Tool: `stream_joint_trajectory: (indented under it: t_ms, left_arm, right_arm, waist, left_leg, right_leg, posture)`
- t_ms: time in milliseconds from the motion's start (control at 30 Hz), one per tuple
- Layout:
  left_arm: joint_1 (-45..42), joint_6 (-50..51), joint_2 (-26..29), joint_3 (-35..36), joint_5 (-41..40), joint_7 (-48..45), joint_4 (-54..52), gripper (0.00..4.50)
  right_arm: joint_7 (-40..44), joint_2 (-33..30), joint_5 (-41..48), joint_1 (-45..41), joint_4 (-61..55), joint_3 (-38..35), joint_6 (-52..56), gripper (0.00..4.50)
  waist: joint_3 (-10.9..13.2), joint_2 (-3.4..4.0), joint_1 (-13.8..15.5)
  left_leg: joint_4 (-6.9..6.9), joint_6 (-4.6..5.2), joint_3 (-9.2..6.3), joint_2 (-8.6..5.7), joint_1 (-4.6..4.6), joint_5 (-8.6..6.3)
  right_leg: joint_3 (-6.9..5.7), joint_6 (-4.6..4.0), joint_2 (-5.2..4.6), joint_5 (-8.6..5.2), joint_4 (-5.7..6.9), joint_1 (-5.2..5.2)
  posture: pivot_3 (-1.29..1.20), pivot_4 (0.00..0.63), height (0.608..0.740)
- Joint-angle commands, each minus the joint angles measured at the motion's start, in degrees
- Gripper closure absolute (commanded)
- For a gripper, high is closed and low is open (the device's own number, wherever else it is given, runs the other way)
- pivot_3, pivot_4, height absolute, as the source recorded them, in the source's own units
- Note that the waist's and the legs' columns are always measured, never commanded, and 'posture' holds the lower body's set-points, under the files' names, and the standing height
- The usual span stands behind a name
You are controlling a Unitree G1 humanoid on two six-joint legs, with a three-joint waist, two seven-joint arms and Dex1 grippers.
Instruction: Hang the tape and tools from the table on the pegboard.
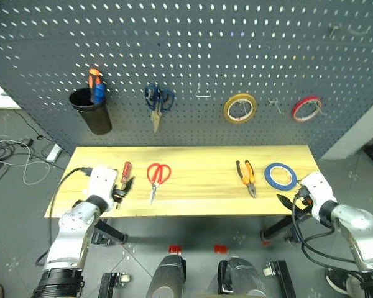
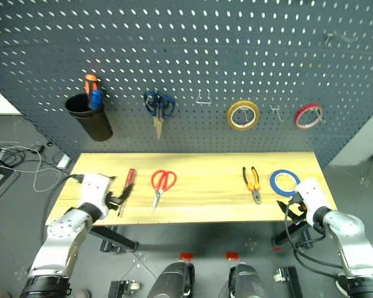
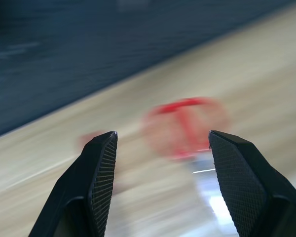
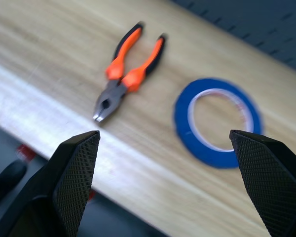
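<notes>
On table (image 1: 199, 186), flat: blue tape (image 1: 280, 176) near right end, pliers (image 1: 247, 177) just left of tape, red-handled scissors (image 1: 156, 179) left of centre, screwdriver (image 1: 124, 176) further left. Left gripper (image 1: 124, 191) over table's left front edge, beside screwdriver, fingers spread, nothing held. Right gripper (image 1: 288, 203) at table's right front edge, near tape, fingers wide apart, nothing held. Behind table, pegboard (image 1: 193, 56) carries black cup, blue-handled scissors, yellow roll, red roll.
</notes>
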Motion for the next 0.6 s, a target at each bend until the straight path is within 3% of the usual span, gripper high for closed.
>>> stream_joint_trajectory:
  t_ms: [33, 100, 167, 333, 567, 600]
  left_arm:
    - [-4.4, 3.3, 0.6, -5.4, -0.6, -6.3, -5.1, 1.39]
    - [-7.4, 4.8, 0.1, -7.2, -1.8, -9.1, -5.7, 1.39]
    - [-10.0, 4.8, 0.0, -8.7, -2.0, -11.5, -5.4, 1.39]
    - [-14.5, -0.9, 1.5, -14.2, 1.7, -18.2, -4.0, 1.39]
    - [-16.0, -3.9, 0.5, -15.2, 3.3, -19.0, -4.1, 1.39]
    - [-15.9, -4.2, 0.4, -15.3, 3.5, -19.0, -4.2, 1.37]
  right_arm:
    - [2.4, -2.1, -1.6, -5.3, 2.4, 2.2, 2.6, 0.0]
    - [3.7, -2.2, -2.5, -9.4, 6.5, 4.0, 2.2, 0.0]
    - [5.1, -2.0, -3.6, -13.6, 11.2, 5.9, 1.3, 0.0]
    - [7.5, -0.2, -7.5, -25.9, 29.0, 10.9, -3.0, 0.0]
    - [12.3, 1.1, -13.4, -39.5, 53.4, 15.8, -11.2, 0.0]
    - [12.5, 1.1, -14.2, -41.2, 56.2, 16.2, -11.6, 0.18]
  waist:
    - [1.4, -0.06, -0.2]
    - [2.5, -0.15, -0.5]
    - [3.4, -0.23, -1.0]
    - [5.6, -0.33, -1.6]
    - [7.4, -0.36, -1.6]
    - [7.4, -0.38, -1.6]
  left_leg:
    - [0.0, 0.0, 0.04, 0.0, -0.13, 0.0]
    - [0.01, 0.05, 0.07, 0.0, -0.4, -0.03]
    - [0.07, 0.08, 0.1, 0.02, -0.96, -0.04]
    - [0.11, 0.14, 0.13, -0.02, -1.11, -0.11]
    - [0.14, 0.1, 0.11, -0.04, -1.31, -0.13]
    - [0.18, 0.1, 0.11, -0.04, -1.34, -0.13]
  right_leg:
    - [0.01, 0.03, 0.0, 0.03, -0.01, -0.14]
    - [-0.01, 0.36, 0.02, 0.23, 0.02, -0.42]
    - [-0.03, 0.16, 0.06, 0.37, 0.14, -1.01]
    - [-0.05, 0.23, 0.06, 0.3, 0.37, -1.19]
    - [-0.16, 0.28, 0.01, 0.27, 0.35, -1.33]
    - [-0.17, 0.28, 0.0, 0.27, 0.35, -1.35]
  posture:
    - [-0.03, 0.36, 0.74]
    - [-0.03, 0.382, 0.74]
    - [-0.03, 0.396, 0.74]
    - [-0.01, 0.419, 0.74]
    - [0.03, 0.413, 0.74]
    - [0.03, 0.41, 0.74]
